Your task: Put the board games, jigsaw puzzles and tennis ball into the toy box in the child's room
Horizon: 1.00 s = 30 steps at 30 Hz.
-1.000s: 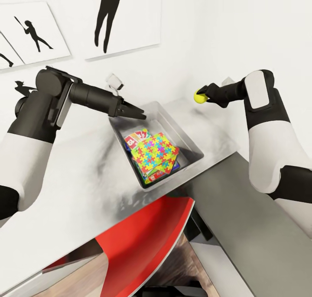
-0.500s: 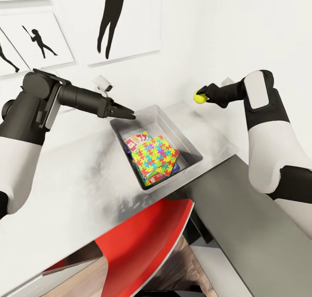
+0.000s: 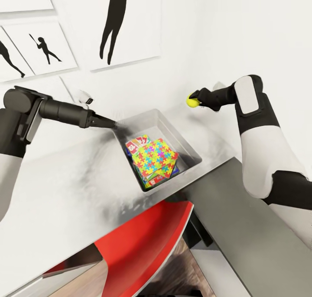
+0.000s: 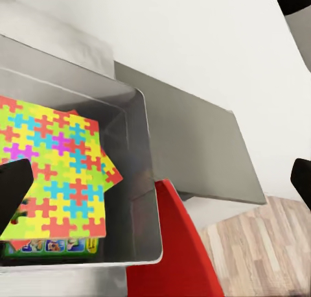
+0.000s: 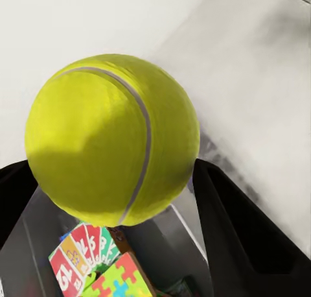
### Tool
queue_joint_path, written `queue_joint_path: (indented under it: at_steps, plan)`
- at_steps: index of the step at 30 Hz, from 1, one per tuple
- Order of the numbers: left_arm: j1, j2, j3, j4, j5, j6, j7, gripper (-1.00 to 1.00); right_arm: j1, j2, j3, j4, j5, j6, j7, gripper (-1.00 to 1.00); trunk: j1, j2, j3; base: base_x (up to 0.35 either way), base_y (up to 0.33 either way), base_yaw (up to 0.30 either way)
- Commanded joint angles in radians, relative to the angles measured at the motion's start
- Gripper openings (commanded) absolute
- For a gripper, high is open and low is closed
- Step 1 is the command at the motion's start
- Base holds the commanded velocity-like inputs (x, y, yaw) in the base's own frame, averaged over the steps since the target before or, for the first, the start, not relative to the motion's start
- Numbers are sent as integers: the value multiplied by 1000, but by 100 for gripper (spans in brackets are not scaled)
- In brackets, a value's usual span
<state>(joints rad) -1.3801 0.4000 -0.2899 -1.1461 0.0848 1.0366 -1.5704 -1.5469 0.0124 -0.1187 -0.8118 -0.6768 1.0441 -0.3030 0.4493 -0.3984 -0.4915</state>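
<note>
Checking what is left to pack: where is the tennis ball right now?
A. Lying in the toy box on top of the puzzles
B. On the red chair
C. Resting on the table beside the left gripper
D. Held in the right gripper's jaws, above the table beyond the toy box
D: the tennis ball sits clamped in the right gripper, off the table and not yet over the toy box, where a jigsaw puzzle lies on top.

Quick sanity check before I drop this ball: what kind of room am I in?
Probably a child's room or playroom: silhouette prints of ball players hang on the white wall, and a grey toy box on the desk holds a colourful jigsaw puzzle and game boxes. The right tool holds a tennis ball.
</note>
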Motion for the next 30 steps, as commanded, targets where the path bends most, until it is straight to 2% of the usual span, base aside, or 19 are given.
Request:
queue_joint_path:
  at_steps: [1, 5, 9, 12, 18, 30]
  plan:
    - [3, 6, 5, 0, 5, 11, 0, 100, 0, 2, 8, -13, -13, 3, -10, -100, 1, -2, 0, 0, 0, 0]
    - [11, 21, 33, 0, 5, 11, 0, 100, 1, 13, 65, -36, -75, 3, -10, -100, 1, -2, 7, 0, 0, 0]
    - [13, 35, 47, 0, 6, 11, 0, 100, 1, 15, 138, -42, -175, 3, -10, -100, 1, -2, 13, 0, 0, 0]
    - [17, 38, 49, -1, 19, 11, 0, 100, 1, 15, 174, -44, -212, 3, -10, -100, 1, -2, 18, 0, 0, 0]
    - [36, 40, 50, -3, 40, 11, 0, 100, 1, 17, 191, -44, -231, 3, -10, -100, 1, -2, 28, 0, 0, 0]
    - [40, 38, 48, -3, 42, 11, 0, 100, 6, 18, 194, -43, -233, 3, -10, -100, 1, -2, 48, -101, 0, 0]
